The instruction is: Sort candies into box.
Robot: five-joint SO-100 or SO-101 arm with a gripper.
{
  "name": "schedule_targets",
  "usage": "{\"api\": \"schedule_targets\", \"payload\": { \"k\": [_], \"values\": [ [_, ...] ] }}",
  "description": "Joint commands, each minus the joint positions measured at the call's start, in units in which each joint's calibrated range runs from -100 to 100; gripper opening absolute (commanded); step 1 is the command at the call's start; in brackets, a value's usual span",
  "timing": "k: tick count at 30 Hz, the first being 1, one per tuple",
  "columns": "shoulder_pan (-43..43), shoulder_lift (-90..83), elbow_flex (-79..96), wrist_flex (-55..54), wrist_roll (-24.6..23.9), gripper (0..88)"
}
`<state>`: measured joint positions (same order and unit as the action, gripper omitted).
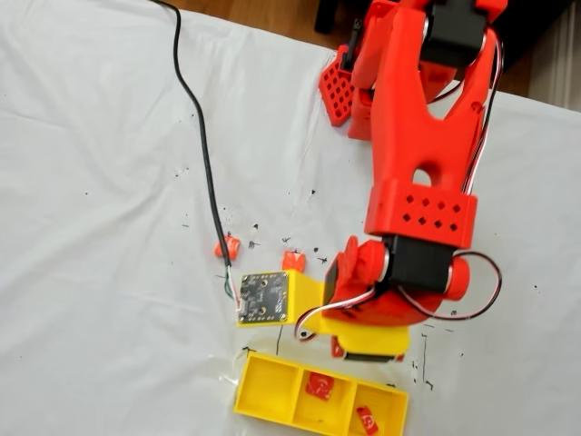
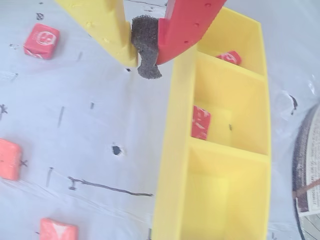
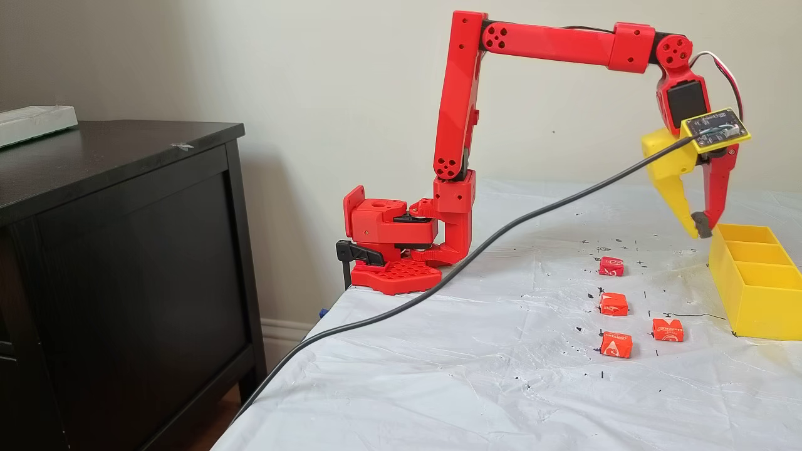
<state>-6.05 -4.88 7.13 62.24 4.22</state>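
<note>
White plastic sheeting, wrinkled and flecked with black pen marks, covers your surface, with a cream wall behind it and a dark cabinet to the left in the side-on fixed view.

Your jaws hang just above the surface beside the long outer wall of the box, near one end. The yellow and red fingers are closed on the dark foam pad between them; no candy is in their hold.

The box sits near the right edge of the side-on fixed view, partly cut off there. In the wrist view its three compartments read clearly: one end compartment holds a candy, largely hidden behind the divider; the middle one holds a deep red candy standing tilted against the wall; the other end one holds nothing.

Four candies lie loose on the surface beside the box: one deep red, one orange-red, and two nearer the front edge. Wrapper marks are too small to read there.

In the top-down fixed view your arm covers much of the surface, and the black cable runs to the camera board.
</note>
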Motion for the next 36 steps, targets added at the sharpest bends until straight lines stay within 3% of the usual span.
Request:
{"api": "schedule_targets", "payload": {
  "k": [1, 8, 13, 15, 36],
  "values": [
    [-1.64, -13.27, 6.75, 3.37, 1.22, 2.1],
    [-4.45, -17.85, 19.86, 1.16, 0.78, 5.9],
    [-5.99, -17.26, 24.96, -0.07, 0.34, 29.7],
    [-6.54, -17.09, 26.41, -1.05, 0.2, 32.8],
    [-8.62, -10.05, 28.6, -5.47, 0.54, 34.3]
  ]
}}
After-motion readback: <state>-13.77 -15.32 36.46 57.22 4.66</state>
